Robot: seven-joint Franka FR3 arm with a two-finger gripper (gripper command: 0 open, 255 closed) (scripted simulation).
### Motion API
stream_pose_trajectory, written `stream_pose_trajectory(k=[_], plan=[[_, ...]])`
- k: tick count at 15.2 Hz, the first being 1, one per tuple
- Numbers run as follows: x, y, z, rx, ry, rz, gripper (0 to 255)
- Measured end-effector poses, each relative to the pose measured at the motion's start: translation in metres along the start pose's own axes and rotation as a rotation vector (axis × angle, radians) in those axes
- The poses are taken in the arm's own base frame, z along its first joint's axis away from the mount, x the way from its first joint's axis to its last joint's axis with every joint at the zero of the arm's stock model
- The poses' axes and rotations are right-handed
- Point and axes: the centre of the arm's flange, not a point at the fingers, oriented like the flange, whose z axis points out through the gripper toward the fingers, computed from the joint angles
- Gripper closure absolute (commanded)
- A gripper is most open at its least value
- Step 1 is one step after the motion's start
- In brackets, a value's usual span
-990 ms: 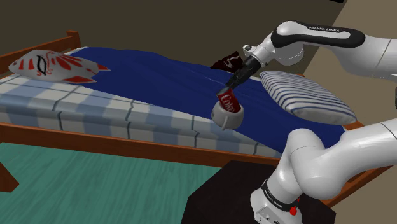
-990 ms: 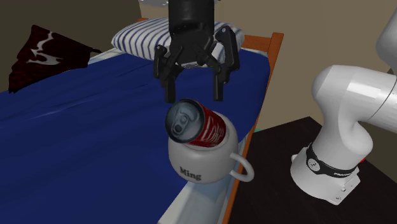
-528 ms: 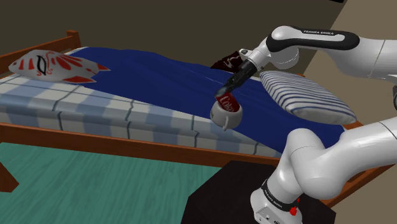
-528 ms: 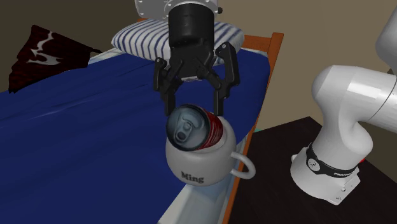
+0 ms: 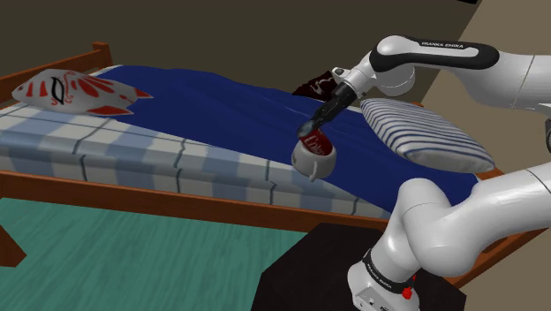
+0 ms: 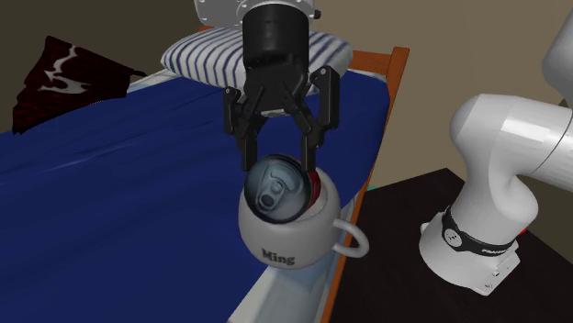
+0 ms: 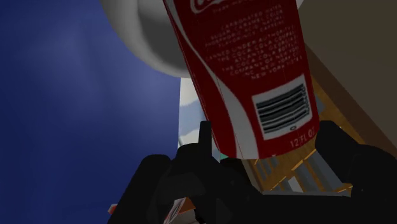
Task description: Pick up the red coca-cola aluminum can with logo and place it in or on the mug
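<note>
Can (image 6: 275, 190) has sunk into mug (image 6: 286, 237), long axis strongly tilted, claw (image 6: 278, 167) spread open.

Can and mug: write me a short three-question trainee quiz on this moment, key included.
1. True or false: the red can lies flat on the blue blanket beside the mug.
2. The word printed on the mug is: A Ming, B Cola, C Franka.
3. Fill in: the fingers, astride the can, are ___ (open or shut).
Key: 1 false, it sits inside the mug; 2 A; 3 open.
</note>
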Motion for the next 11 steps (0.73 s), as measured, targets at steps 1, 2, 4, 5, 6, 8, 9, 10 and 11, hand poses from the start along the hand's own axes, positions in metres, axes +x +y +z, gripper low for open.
stream_pose_trajectory(k=[1, 2, 4, 5, 6, 8, 9, 10, 11], plan=[[0.000, 0.000, 0.000, 0.000, 0.000, 0.000, 255], [0.000, 0.000, 0.000, 0.000, 0.001, 0.000, 255], [0.000, 0.000, 0.000, 0.000, 0.001, 0.000, 255], [0.000, 0.000, 0.000, 0.000, 0.001, 0.000, 255], [0.000, 0.000, 0.000, -0.001, 0.002, -0.001, 255], [0.003, -0.002, -0.004, 0.001, -0.001, 0.000, 255], [0.006, -0.005, -0.008, 0.000, 0.000, 0.000, 255], [0.009, -0.007, -0.012, 0.000, 0.001, 0.000, 255], [0.012, -0.008, -0.015, 0.001, -0.001, 0.000, 255]])
